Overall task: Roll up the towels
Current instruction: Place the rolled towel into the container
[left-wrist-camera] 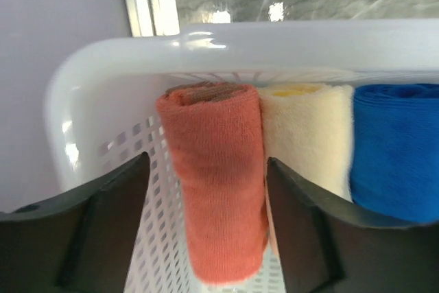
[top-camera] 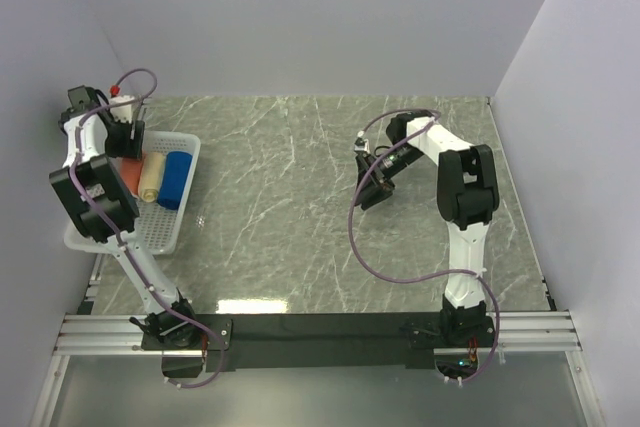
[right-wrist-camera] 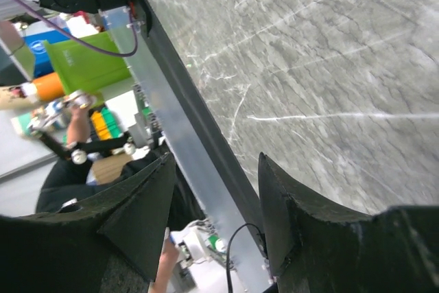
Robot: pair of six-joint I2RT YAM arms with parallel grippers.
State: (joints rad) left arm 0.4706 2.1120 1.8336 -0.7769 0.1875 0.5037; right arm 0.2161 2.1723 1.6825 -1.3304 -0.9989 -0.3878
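Rust-orange, and rolled into a tight tube, the small cloth towel (left-wrist-camera: 219, 183) lies in the far part of a white plastic lattice basket (left-wrist-camera: 274, 39) at the left edge of the grey marble-patterned table (top-camera: 300, 207). Just beside it on the right lies a rolled beige towel (left-wrist-camera: 305, 135), touching it. A rolled blue towel (left-wrist-camera: 394, 149) comes next, pressed against the beige one. All three rolls lie side by side along the same line, with one end of each toward the basket's rim.

The left gripper (left-wrist-camera: 207, 162) hangs over the basket with its jaws spread wider than the orange roll, one black finger (left-wrist-camera: 113, 224) on each side. On the left, the basket's lattice shows between that finger and the towel, so nothing is clamped. Whether the right finger touches the cloth cannot be told.

The right gripper (right-wrist-camera: 216, 162) hovers well apart from the basket, above the right half of the table. Its jaws are parted and there is nothing between them.
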